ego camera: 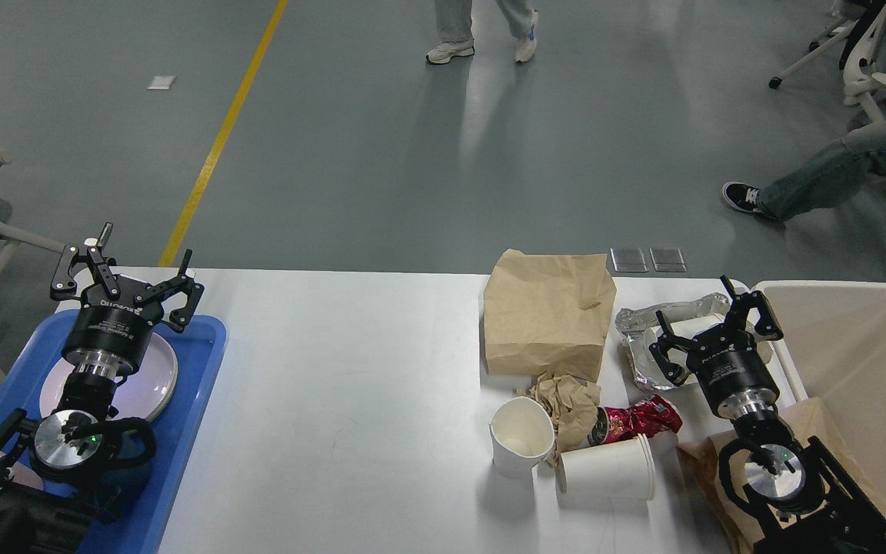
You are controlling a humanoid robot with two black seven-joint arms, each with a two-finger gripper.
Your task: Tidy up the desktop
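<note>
The white desktop (pixel 351 369) fills the middle of the head view. On its right part lie a flat brown paper bag (pixel 547 315), crumpled brown paper (pixel 570 400), an upright white paper cup (pixel 520 442), stacked white cups on their side (pixel 608 469), a red foil wrapper (pixel 639 419) and a crumpled foil container (pixel 639 338). My left gripper (pixel 126 277) is open and empty above the blue tray (pixel 197 400). My right gripper (pixel 708 327) is open over the foil container and holds nothing.
A white plate (pixel 162 377) lies in the blue tray at the left edge. A cream-white bin (pixel 858 362) stands at the right edge, with brown paper (pixel 701 477) beside it. Beyond the table are people's legs (pixel 835 165) and chairs (pixel 874 69).
</note>
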